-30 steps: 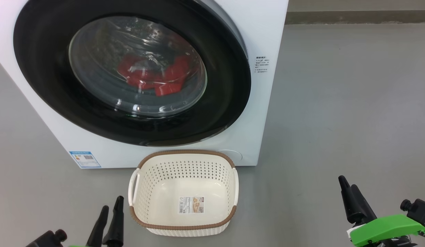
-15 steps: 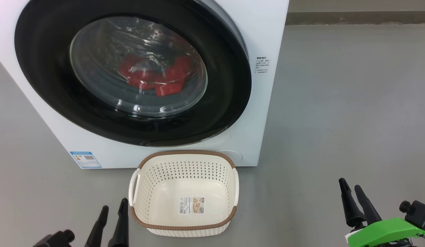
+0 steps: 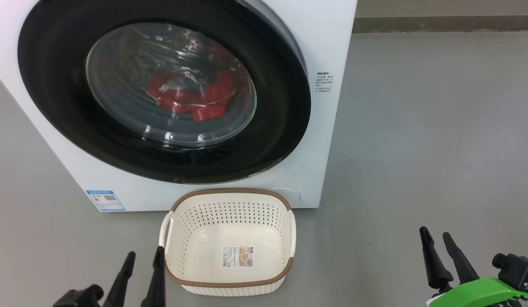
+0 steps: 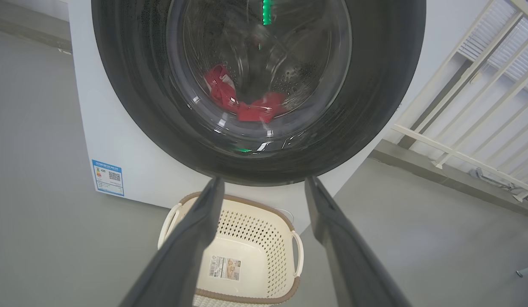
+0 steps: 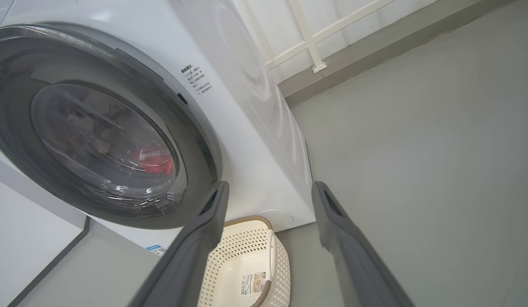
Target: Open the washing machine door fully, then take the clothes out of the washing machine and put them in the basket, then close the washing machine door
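Observation:
The white washing machine [image 3: 328, 140] stands on the grey floor with its black-rimmed round door [image 3: 281, 128] shut against the front. Red clothes [image 3: 189, 96] lie in the drum behind the glass, also as clothes [image 4: 242, 104] in the left wrist view. The cream basket [image 3: 230, 283] sits empty on the floor right before the machine. My left gripper [image 3: 144, 255] is open at the basket's left side, nothing between its fingers. My right gripper [image 3: 434, 236] is open over bare floor at the lower right. Both wrist views show spread fingers [image 4: 195, 238] [image 5: 340, 230].
A blue label sticker [image 3: 105, 200] marks the machine's lower left front. A white railing [image 4: 468, 111] and a grey kerb run behind the machine. Open grey floor [image 3: 426, 136] stretches to the machine's right.
My left gripper has shifted right, closer to the basket's left handle. My right gripper has sunk a little in the view and has turned. The view has hardly changed.

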Tool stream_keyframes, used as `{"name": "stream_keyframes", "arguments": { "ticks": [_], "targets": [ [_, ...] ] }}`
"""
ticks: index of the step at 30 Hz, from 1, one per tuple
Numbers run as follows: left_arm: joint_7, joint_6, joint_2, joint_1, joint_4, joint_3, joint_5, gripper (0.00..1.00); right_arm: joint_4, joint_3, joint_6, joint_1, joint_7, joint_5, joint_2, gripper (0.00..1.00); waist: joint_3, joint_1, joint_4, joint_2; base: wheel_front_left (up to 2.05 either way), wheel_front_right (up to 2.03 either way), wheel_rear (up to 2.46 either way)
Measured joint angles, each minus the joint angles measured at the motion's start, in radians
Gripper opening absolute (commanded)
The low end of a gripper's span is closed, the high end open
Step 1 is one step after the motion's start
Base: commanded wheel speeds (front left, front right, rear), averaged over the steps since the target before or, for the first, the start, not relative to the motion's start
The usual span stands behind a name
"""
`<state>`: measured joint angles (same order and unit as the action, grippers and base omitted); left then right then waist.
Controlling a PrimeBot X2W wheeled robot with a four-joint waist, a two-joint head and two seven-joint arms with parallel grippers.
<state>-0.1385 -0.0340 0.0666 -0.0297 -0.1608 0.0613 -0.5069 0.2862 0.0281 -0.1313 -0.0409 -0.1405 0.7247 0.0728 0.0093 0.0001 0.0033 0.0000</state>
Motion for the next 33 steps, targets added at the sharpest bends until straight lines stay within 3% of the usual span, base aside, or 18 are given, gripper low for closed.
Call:
{"name": "stream_keyframes", "arguments": {
  "ticks": [20,33],
  "targets": [
    [-0.058,0.008,0.005,-0.015,0.030,0.011,0.226,1.00,-0.006,0.009,0.000,-0.027,-0.055,-0.203,0.012,1.00,0.005,-0.0001,-0.003,0.0000,0.00,0.00,0.00],
    [-0.094,-0.018,0.002,-0.034,0.023,-0.003,0.365,1.00,-0.014,0.049,0.000,-0.039,-0.092,-0.340,0.003,1.00,0.017,-0.0001,-0.009,0.0000,0.00,0.00,0.00]
  ]
}}
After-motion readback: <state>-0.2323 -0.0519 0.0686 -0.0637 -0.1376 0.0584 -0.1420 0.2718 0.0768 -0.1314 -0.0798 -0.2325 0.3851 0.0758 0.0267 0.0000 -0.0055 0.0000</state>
